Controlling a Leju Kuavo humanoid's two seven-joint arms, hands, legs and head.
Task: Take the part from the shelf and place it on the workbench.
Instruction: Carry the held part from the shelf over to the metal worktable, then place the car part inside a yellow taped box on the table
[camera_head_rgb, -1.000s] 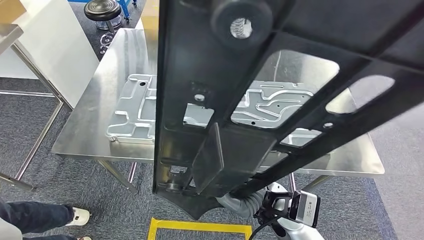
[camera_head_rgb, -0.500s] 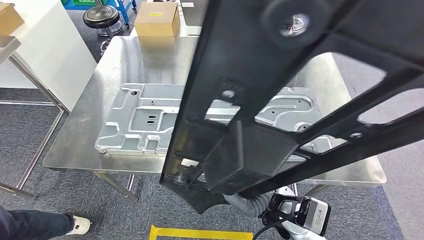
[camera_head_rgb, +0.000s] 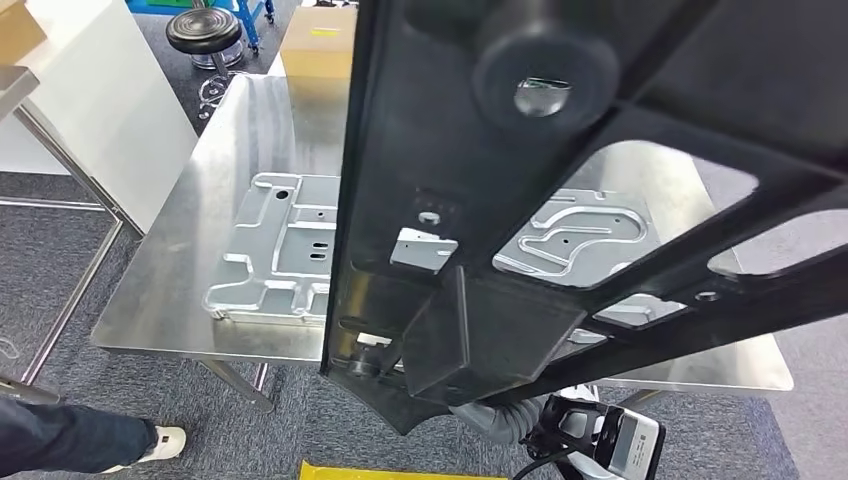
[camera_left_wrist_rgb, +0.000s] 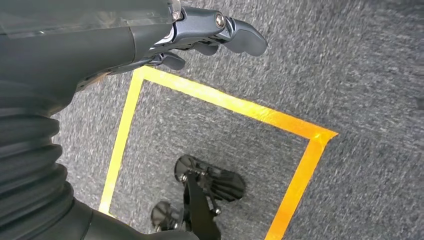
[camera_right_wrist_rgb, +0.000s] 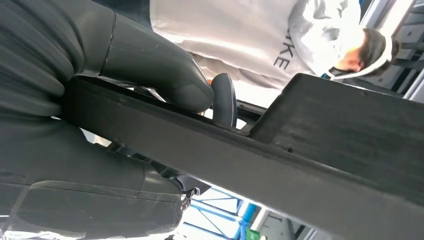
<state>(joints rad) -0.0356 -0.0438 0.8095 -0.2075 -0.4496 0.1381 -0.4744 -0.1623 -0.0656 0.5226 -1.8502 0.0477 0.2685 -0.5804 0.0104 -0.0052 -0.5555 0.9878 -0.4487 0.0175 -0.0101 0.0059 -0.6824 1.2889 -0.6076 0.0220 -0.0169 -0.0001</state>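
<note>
I count one black frame part (camera_head_rgb: 560, 200), a large plastic piece with cut-out windows and a round boss, held up close to my head camera above the near edge of the counter (camera_head_rgb: 230, 130). On the counter lies one stamped silver metal panel (camera_head_rgb: 290, 255), flat, partly hidden behind the black part. One cardboard box (camera_head_rgb: 320, 45) sits at the counter's far end, and one black round stool (camera_head_rgb: 203, 28) stands on the carpet beyond it. A second steel table (camera_head_rgb: 20, 85) edges in on the left, beside a white panel (camera_head_rgb: 100, 90). One person's leg and white shoe (camera_head_rgb: 160, 440) show on the carpet at lower left.

From the right wrist, my right robot hand (camera_right_wrist_rgb: 100, 115) is clamped on a bar of the black frame part (camera_right_wrist_rgb: 300, 165), thumb pressed on one face and fingers (camera_right_wrist_rgb: 90, 210) wrapped under the other. A person in a white shirt (camera_right_wrist_rgb: 250, 35) stands behind it.

My left robot hand (camera_left_wrist_rgb: 200, 37) hangs over grey carpet and a yellow tape square (camera_left_wrist_rgb: 215, 100), holding nothing, fingers loosely curved and apart.
</note>
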